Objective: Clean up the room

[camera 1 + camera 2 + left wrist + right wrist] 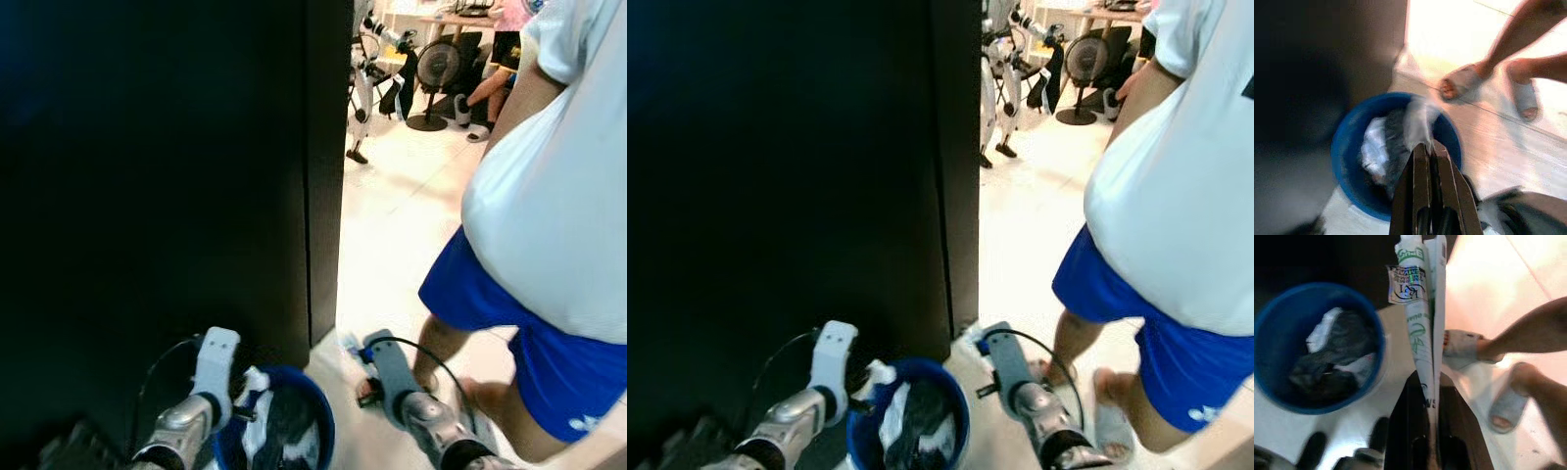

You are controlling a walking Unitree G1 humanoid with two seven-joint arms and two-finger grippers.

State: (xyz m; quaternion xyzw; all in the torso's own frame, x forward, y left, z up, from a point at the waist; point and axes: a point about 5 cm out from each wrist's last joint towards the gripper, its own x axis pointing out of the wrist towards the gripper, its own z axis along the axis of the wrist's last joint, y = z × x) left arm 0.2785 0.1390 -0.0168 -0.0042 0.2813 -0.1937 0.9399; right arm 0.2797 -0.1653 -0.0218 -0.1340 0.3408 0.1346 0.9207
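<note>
Blue bin on floor between both arms, beside black cabinet, stuffed with white and dark trash. Left gripper over bin rim, fingers pressed together on thin white wrapper. Right gripper clamped on green-printed flat packet, beside bin. Person in sandals close right.
</note>
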